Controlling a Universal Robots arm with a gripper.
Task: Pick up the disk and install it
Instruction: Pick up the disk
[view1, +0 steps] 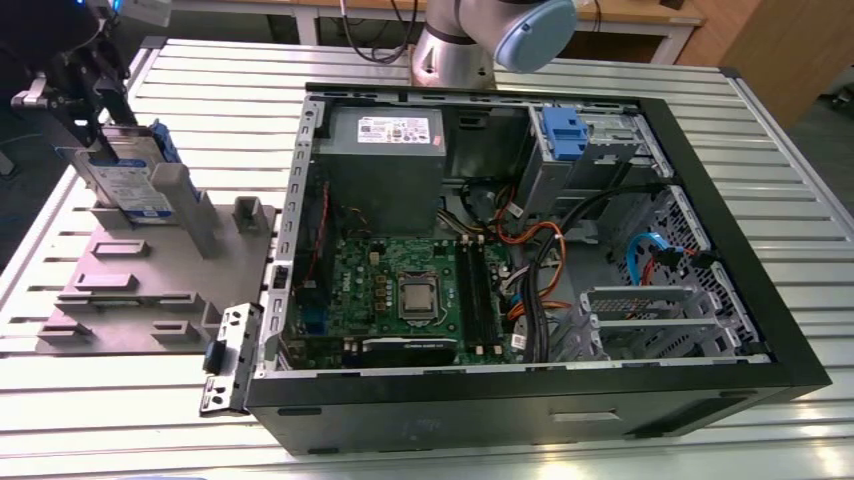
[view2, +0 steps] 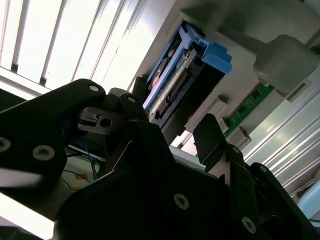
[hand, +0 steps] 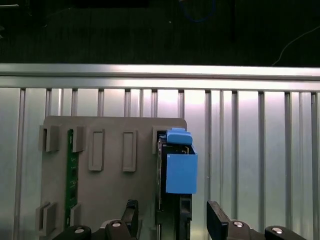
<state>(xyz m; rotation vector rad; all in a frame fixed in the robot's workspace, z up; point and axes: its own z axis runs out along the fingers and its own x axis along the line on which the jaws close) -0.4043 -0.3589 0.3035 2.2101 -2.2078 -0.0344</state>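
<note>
On the grey holder (view1: 147, 290), at ten o'clock from the computer case (view1: 747, 350) in the exterior view: the disk (view1: 127, 185) stands on edge in a slot. Its label face shows and the blue carrier frames it.
Gripper (hand: 173, 210): the fingers (hand: 217, 217) are apart, one on either side of the disk (hand: 180, 170) in the first wrist view. I see no contact, and nothing is held.
Weight and stiffness: it is a metal-bodied drive, judged dense for its size and fully rigid. It will not flex in a pinch.
Surface: the bare metal faces look smooth, so a firm squeeze seems wise. The plastic carrier is judged springier and less trustworthy as a grip.
Fragility: judged sensitive to shock. Knocks against the slot walls or the case rim are the risk.
Where to hold: across the two broad flat faces, which the fingers flank. Keep off the blue tab end (view2: 217, 52) and the connector edge.
Near edges: a grey upright post (view1: 180, 200) stands just beside the disk at four o'clock. The slot walls hug its lower edge, so a straight pull along the slot is judged necessary.
Neighbour: a green memory stick (hand: 71, 170) sits in another slot, well apart from the disk.
Open room: there is free air over the holder. The slatted table (view1: 107, 420) spreads around it.
Case interior: the drive cage with a blue latch (view1: 563, 135) is at one o'clock. The power supply (view1: 380, 160) is at eleven and loose cables (view1: 534, 225) are near centre. The raised case wall has to be cleared on the way in.
</note>
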